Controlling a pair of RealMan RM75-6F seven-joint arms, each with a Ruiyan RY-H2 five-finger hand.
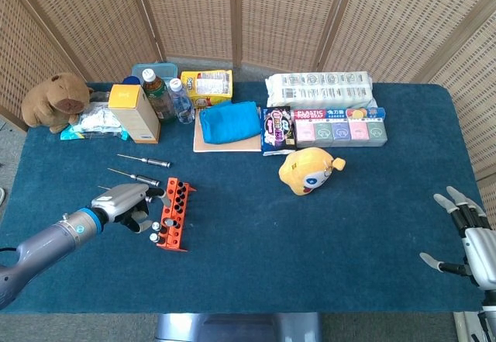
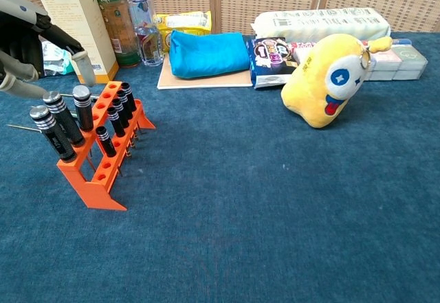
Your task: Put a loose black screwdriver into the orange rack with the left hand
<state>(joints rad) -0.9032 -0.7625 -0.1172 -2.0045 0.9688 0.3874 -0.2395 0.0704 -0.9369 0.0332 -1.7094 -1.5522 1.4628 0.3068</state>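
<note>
A black screwdriver (image 2: 82, 106) stands in the orange rack (image 2: 103, 153), handle up, next to other black screwdrivers (image 2: 53, 131) in their holes. Your left hand (image 2: 31, 45) is just beside the rack's far end, and one fingertip is close above that screwdriver's silver cap. You hold nothing; the fingers are loosely spread. Three loose screwdrivers (image 1: 144, 160) lie on the blue tabletop (image 1: 310, 241) behind the rack. Your right hand (image 1: 465, 229) is far away at the tabletop's other edge, fingers apart, holding nothing. A yellow plush toy (image 2: 328, 82) sits near the middle.
</note>
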